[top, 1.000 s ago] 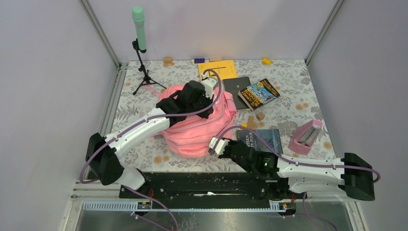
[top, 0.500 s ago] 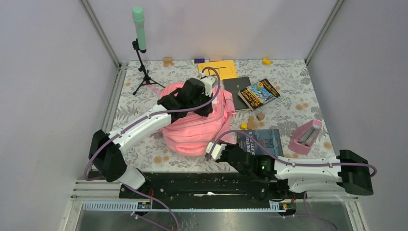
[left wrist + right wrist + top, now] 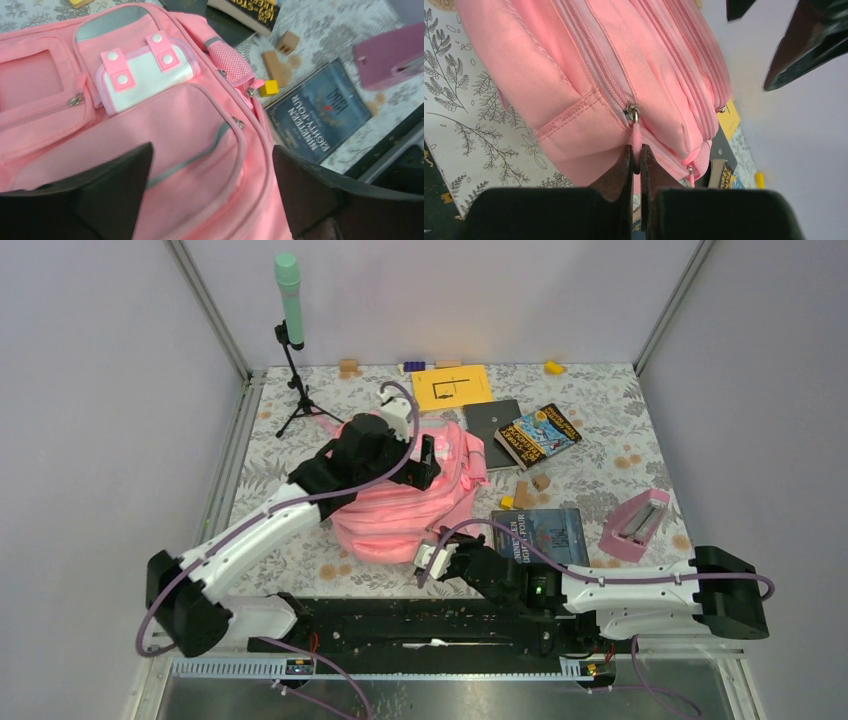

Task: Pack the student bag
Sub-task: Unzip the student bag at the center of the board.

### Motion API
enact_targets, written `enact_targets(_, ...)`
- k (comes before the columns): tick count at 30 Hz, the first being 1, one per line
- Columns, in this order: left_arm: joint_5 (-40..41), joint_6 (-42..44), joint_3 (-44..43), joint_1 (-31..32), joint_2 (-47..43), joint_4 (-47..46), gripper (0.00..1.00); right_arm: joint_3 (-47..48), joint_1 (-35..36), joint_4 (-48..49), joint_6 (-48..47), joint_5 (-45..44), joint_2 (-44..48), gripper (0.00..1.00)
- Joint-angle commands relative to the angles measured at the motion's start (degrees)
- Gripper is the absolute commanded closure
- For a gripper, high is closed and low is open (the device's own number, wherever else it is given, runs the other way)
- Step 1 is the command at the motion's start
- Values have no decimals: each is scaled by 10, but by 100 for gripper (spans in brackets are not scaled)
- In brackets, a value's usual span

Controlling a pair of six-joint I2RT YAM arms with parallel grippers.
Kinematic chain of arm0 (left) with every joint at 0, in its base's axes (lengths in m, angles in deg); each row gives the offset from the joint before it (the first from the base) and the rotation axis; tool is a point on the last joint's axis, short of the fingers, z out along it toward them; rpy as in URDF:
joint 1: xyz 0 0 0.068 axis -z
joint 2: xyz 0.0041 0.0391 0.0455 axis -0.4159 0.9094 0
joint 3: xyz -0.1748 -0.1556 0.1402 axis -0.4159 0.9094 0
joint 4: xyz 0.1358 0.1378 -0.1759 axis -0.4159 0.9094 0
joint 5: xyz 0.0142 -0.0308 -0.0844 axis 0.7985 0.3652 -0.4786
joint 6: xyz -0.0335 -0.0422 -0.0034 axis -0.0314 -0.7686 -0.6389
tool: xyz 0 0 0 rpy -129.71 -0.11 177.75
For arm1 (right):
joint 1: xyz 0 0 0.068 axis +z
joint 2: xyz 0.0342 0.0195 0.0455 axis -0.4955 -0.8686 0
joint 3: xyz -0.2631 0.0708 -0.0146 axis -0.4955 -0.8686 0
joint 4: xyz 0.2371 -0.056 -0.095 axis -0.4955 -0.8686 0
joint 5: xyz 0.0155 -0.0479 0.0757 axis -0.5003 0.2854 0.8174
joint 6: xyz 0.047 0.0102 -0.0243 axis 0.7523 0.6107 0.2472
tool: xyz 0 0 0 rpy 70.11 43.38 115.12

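Note:
The student bag (image 3: 400, 502), a big soft pink backpack, lies slumped at the table's middle; its front pockets and a white snap flap (image 3: 145, 70) fill the left wrist view. My left gripper (image 3: 425, 462) hovers over the bag's top with its jaws wide open (image 3: 212, 192) and nothing between them. At the bag's near edge, my right gripper (image 3: 428, 562) is shut on the pink zip pull (image 3: 636, 137), which hangs from a metal slider (image 3: 630, 112) on the bag's side (image 3: 589, 65).
A dark blue book (image 3: 540, 532) and a pink pencil case (image 3: 635, 523) lie right of the bag. Behind are a colourful book (image 3: 538, 435), a dark slab (image 3: 493, 418), a yellow envelope (image 3: 452, 386), small blocks (image 3: 530, 485), and a microphone stand (image 3: 290, 340) far left.
My left gripper opened, let go of the bag's top and drew back to the left; the bag sagged flatter. My right gripper dragged the zip pull slightly to the left.

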Motion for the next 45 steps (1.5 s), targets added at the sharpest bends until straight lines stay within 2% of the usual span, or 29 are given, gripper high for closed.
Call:
enact_targets(1,72,-29,44,-3,-102,-30,2,6,6,92,-61,19,40,100)
enact_targets(4,81,-61,92,-3,-148,-16,1,10,7,79,-65,59,46,100)
enact_targets(5,80,-70,104,-4,-159,-7,1,11,7,75,-66,69,44,96)
enact_targets(7,81,-85,129,-3,-184,8,1,13,6,65,-60,86,41,82)
enact_targets(10,104,-94,172,-5,-220,20,1,9,7,59,-25,110,56,53)
enact_targets(13,125,-102,200,-9,-255,27,1,13,6,32,14,123,85,36)
enact_targets(14,125,-105,207,-10,-266,25,1,23,6,13,31,114,88,34)
enact_targets(19,56,-73,235,-8,-301,-4,2,71,-48,-92,144,97,86,32)
enact_targets(22,37,-60,256,13,-316,-25,5,63,-124,-121,243,150,96,31)
enact_targets(26,134,-93,269,121,-311,-28,7,57,-215,-161,368,200,89,29)
enact_targets(29,236,-160,257,209,-280,-5,7,55,-289,-181,446,257,65,28)
enact_targets(32,312,-242,253,245,-263,28,5,51,-338,-182,520,288,43,28)
enact_targets(37,352,-325,296,234,-299,52,1,31,-354,-154,642,270,14,29)
enact_targets(39,330,-342,311,200,-313,66,1,1,-354,-106,687,276,5,30)
enact_targets(42,271,-342,360,134,-340,39,1,-38,-353,-32,731,307,-23,31)
enact_targets(45,201,-333,386,64,-350,26,1,-50,-344,0,745,323,-48,33)
